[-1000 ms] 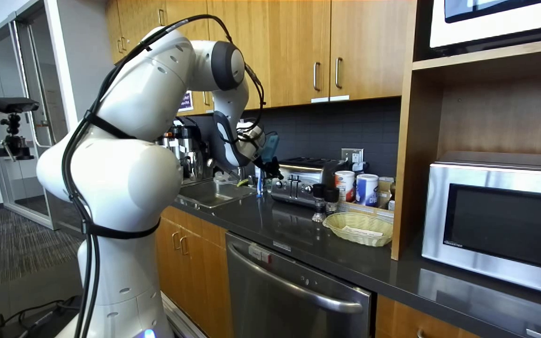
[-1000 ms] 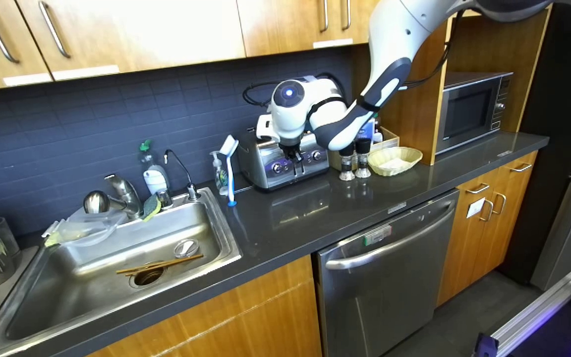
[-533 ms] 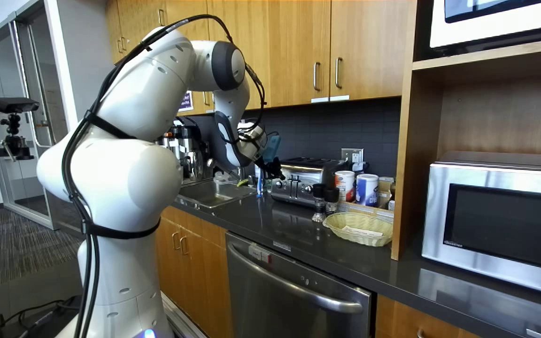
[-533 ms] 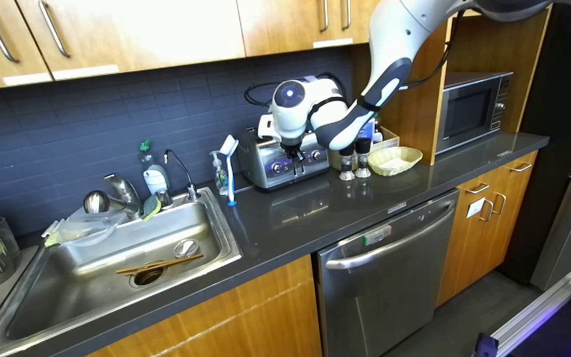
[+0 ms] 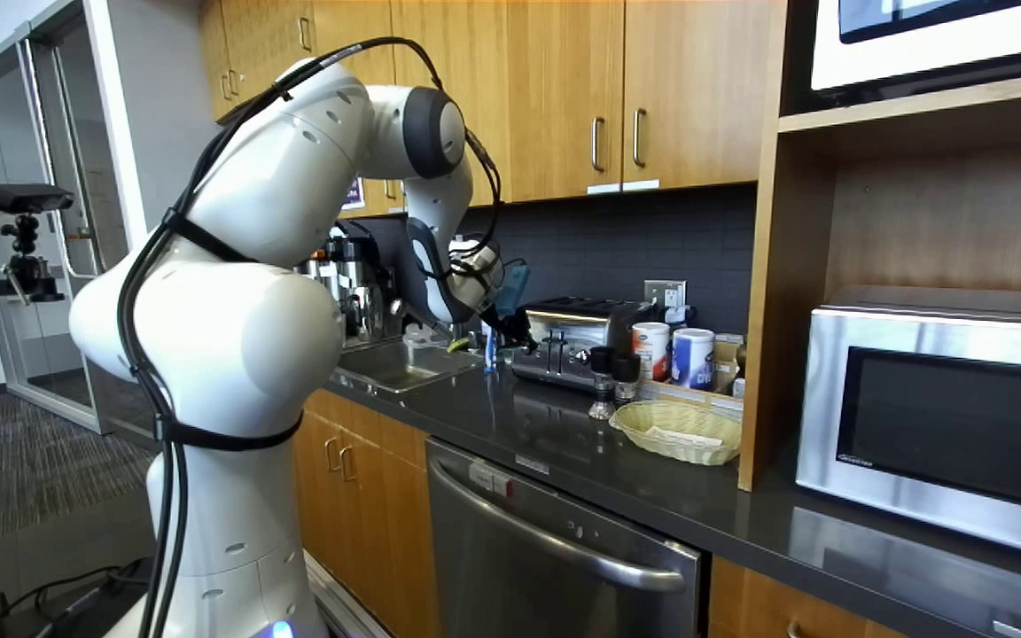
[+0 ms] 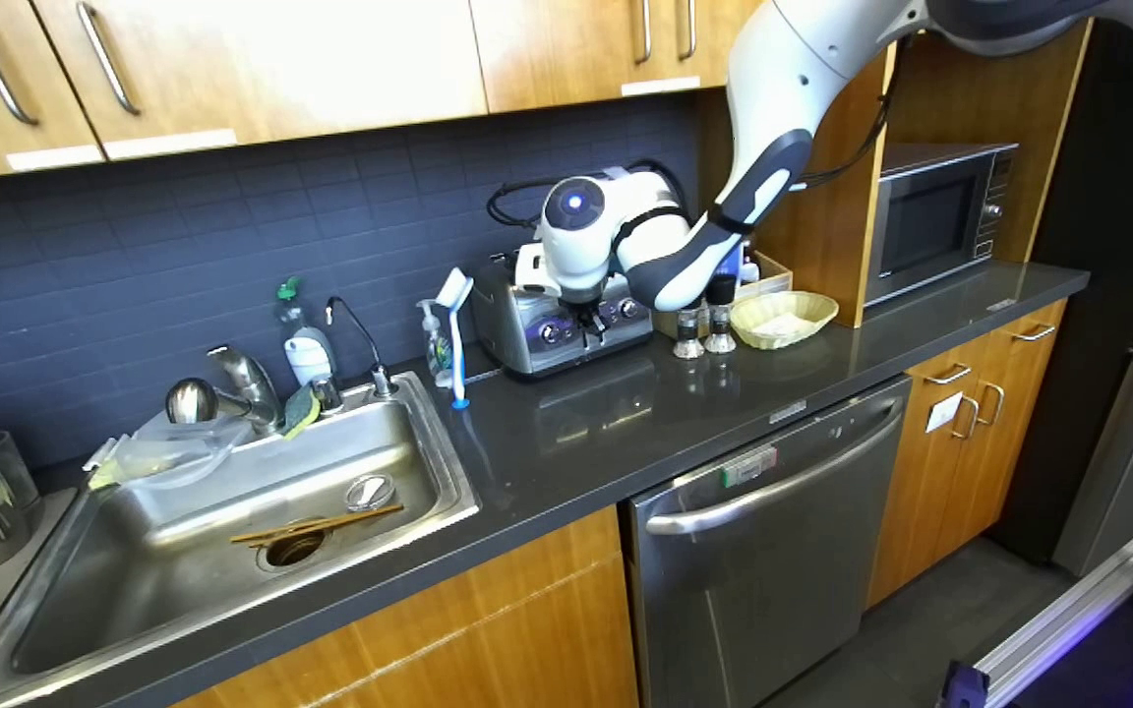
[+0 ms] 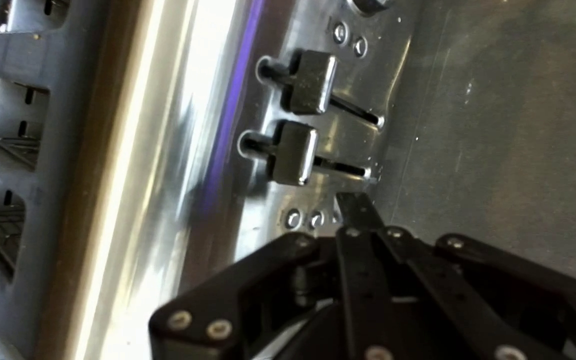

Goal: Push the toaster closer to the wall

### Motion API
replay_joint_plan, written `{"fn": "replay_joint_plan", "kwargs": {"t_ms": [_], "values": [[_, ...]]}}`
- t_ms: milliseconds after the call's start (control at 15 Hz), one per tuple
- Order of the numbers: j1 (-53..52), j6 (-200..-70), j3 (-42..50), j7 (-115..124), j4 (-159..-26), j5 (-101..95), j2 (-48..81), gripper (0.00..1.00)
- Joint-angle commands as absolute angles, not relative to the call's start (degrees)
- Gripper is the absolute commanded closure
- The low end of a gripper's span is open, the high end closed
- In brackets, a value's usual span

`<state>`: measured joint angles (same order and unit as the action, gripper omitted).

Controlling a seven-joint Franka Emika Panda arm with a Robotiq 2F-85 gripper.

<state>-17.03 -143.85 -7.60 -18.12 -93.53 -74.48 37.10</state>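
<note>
The toaster (image 5: 586, 330) is a shiny silver box with dark trim, on the dark counter near the wall (image 5: 581, 252); in an exterior view the toaster (image 6: 539, 344) and the dark tiled wall (image 6: 232, 236) also show. The white outlet plate (image 5: 663, 291) is behind its far end. My gripper (image 5: 531, 344) is low in front of the toaster's front face, also in an exterior view (image 6: 594, 332). In the wrist view the gripper (image 7: 358, 200) is shut and empty, its fingertips beside the toaster's levers (image 7: 295, 152). I cannot tell if it touches the face.
Two grinders (image 6: 719, 320) and a wicker basket (image 6: 783, 320) stand on the counter beside the toaster. Two canisters (image 5: 692, 359) are behind them. A dish brush (image 6: 456, 339), soap bottle (image 6: 436, 349) and sink (image 6: 434, 452) lie on the other side. Wooden cabinets (image 6: 586, 49) hang above.
My gripper has moved a little down along the toaster's front, and the arm has lowered slightly. The toaster has not visibly moved.
</note>
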Motion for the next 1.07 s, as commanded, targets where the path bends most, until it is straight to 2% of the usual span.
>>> {"fn": "replay_joint_plan", "kwargs": {"t_ms": [0, 1000], "values": [[-17.6, -143.5, -7.5, -17.5, -91.8, -76.1, 38.4, 1.0], [-18.3, -144.5, -7.3, -17.6, -86.3, -78.0, 41.7, 1.0]]}}
